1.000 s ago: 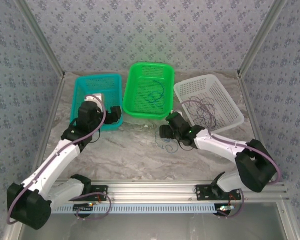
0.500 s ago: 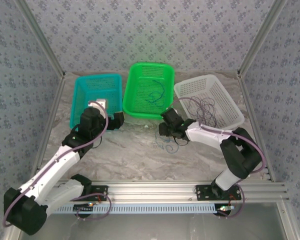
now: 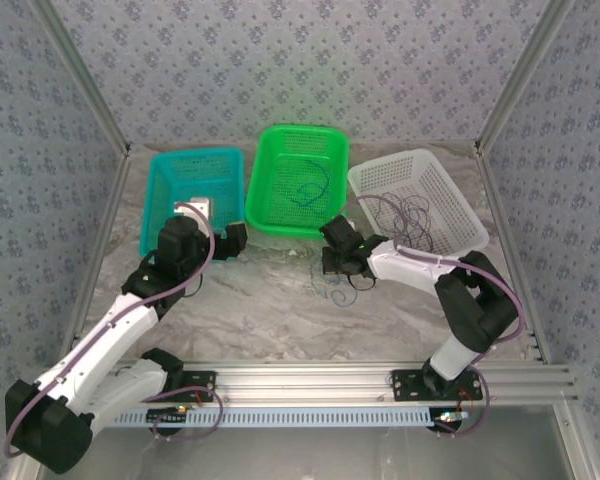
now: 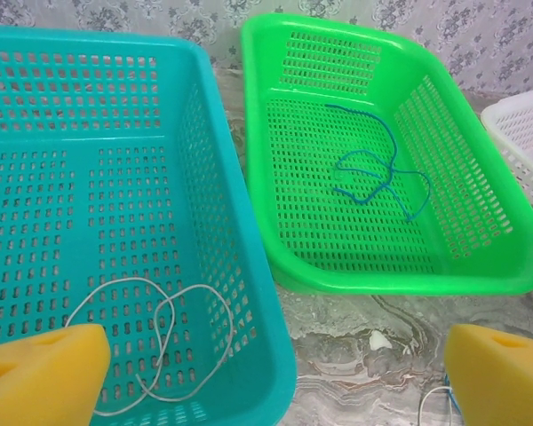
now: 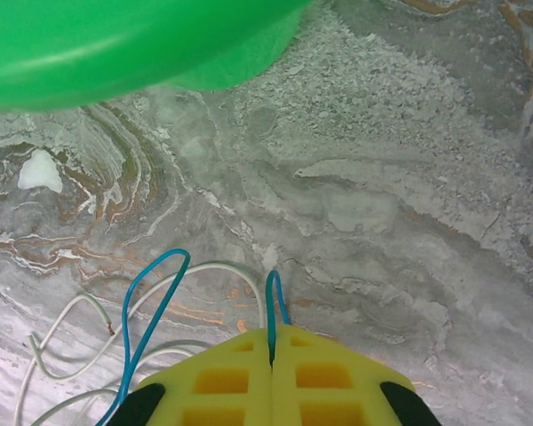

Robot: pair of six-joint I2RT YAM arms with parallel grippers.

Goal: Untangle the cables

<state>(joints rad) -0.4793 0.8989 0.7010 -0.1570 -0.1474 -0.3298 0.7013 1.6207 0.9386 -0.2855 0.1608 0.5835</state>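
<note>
Blue cable (image 4: pixel 373 173) in green basket (image 4: pixel 480 277); teal basket (image 4: pixel 215 177) beside it holds white cable (image 4: pixel 160 330); left pincer (image 4: pixel 275 377) spread wide.

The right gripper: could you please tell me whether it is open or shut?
Shut: the right gripper has its yellow fingers pressed together in the right wrist view, a blue cable pinched between them.

Blue cable (image 5: pixel 270 311) lies on grey-marbled table (image 5: pixel 382 160); teal basket (image 4: pixel 222 177), green basket (image 4: pixel 480 282), white basket (image 3: pixel 458 210).
</note>
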